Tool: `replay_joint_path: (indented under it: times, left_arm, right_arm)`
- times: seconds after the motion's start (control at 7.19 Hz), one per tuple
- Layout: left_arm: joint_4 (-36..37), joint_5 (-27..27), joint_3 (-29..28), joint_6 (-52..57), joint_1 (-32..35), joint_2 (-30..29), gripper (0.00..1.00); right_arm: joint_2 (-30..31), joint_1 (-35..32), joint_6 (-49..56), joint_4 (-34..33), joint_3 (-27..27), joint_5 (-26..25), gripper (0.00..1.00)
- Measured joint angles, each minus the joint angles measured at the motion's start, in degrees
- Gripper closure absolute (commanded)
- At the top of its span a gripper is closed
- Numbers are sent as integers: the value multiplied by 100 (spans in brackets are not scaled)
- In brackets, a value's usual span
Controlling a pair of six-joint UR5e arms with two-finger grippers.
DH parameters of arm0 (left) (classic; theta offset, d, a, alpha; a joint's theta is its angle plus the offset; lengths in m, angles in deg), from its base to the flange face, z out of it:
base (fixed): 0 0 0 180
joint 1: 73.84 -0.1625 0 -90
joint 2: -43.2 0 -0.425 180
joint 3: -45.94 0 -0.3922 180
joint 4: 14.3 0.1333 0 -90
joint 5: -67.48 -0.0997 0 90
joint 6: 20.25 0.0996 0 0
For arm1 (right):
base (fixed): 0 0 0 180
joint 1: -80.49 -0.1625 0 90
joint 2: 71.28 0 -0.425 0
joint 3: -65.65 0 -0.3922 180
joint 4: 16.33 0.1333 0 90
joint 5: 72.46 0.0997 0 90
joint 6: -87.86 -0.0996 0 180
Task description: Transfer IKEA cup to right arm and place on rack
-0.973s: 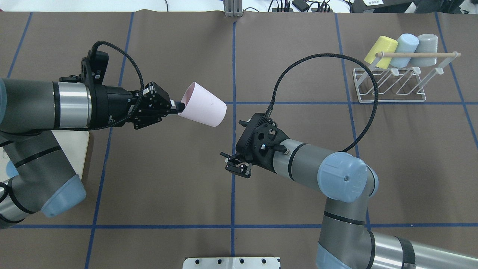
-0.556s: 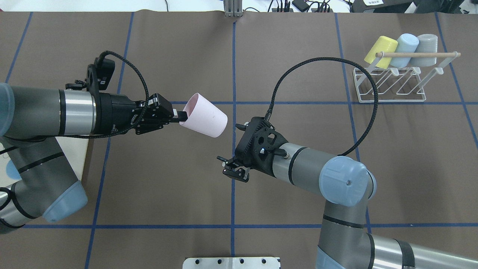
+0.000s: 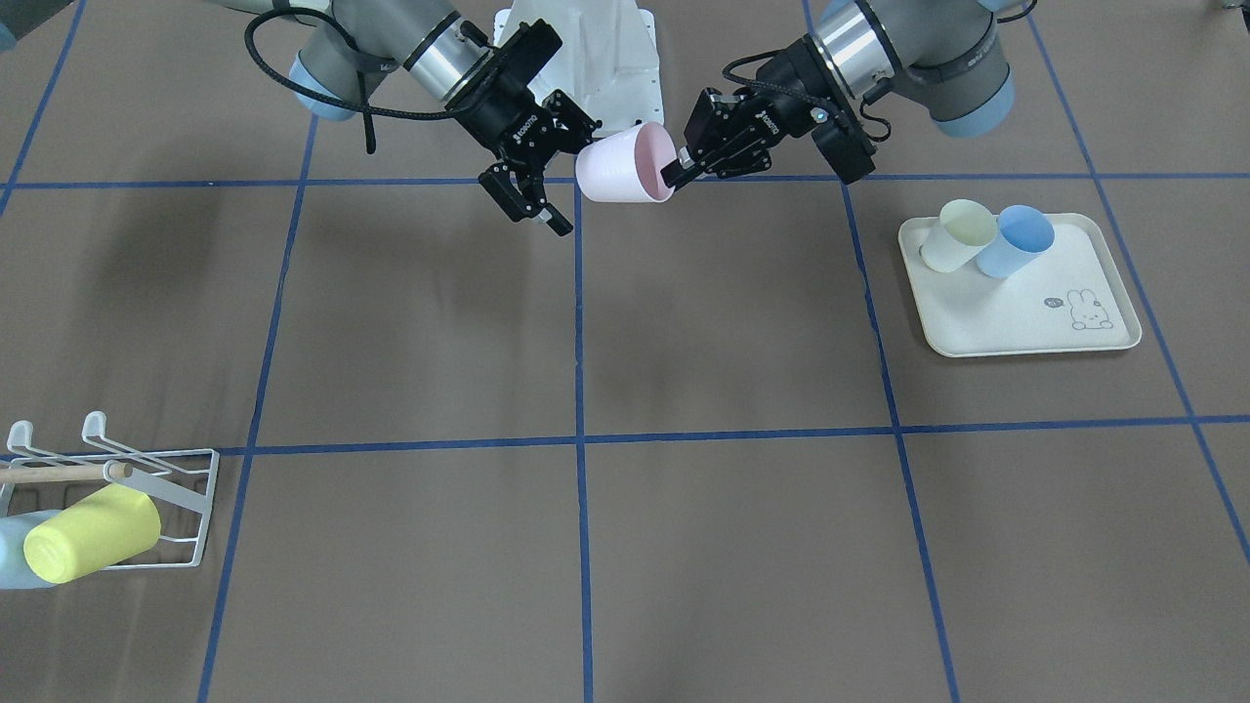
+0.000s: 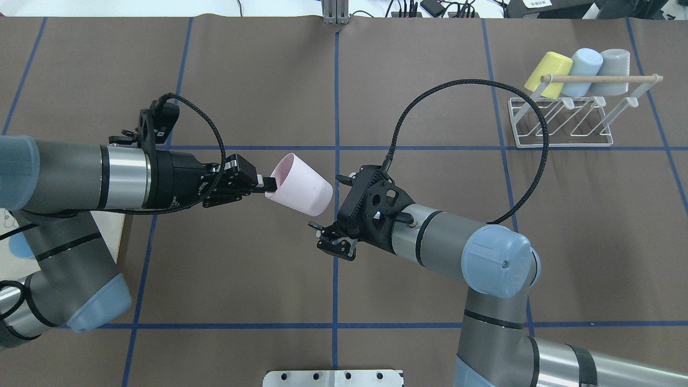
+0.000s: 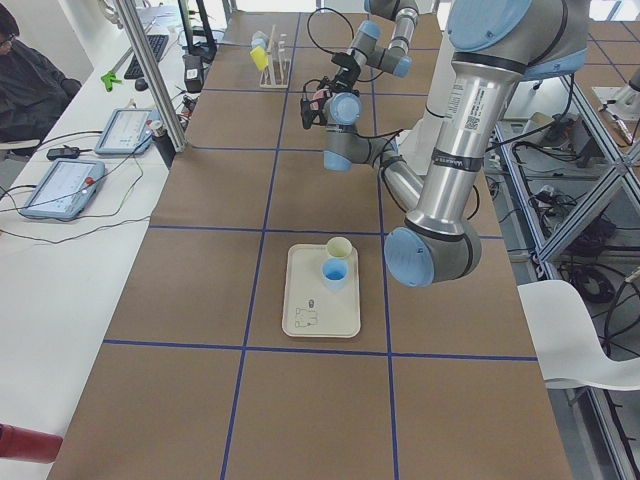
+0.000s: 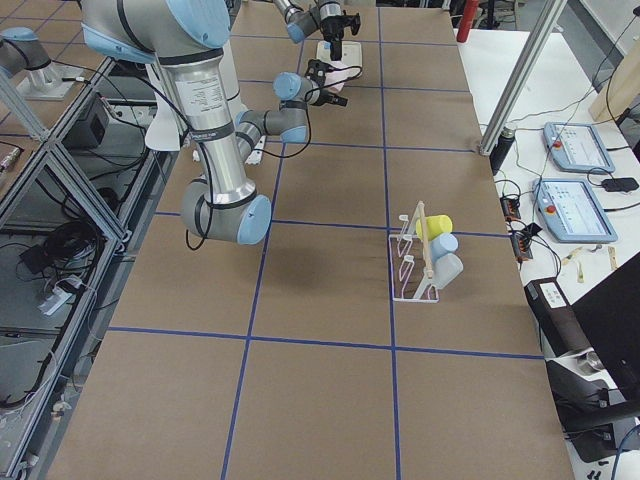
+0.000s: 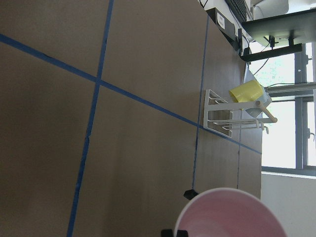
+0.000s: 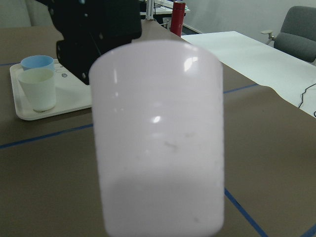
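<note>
The left gripper (image 4: 267,186) pinches the pink cup (image 4: 302,185) by its rim, off the table (image 4: 242,279); the right gripper (image 3: 530,207), jaws wide apart, sits just beside its base.

Four fixed, two wrist-mounted (cup (image 8: 160,138) shared)

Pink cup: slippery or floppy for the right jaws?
Probably light and stiff: the left gripper holds the cup out sideways by its rim alone, no visible sag. Glossy highlights suggest a slick wall. Tapered, so a side grip may slide toward the base.
</note>
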Motion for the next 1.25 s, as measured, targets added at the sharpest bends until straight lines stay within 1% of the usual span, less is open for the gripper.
replay_joint_path:
  times: [0.28, 1.25]
  left_arm:
    - [0, -9, -52, 34, -85, -9, 100]
    - [6, -42, -191, 52, -150, -86, 100]
  right_arm:
    - [0, 0, -3, 110, 11, -2, 1]
    - [-2, 96, -4, 129, 28, 0, 1]
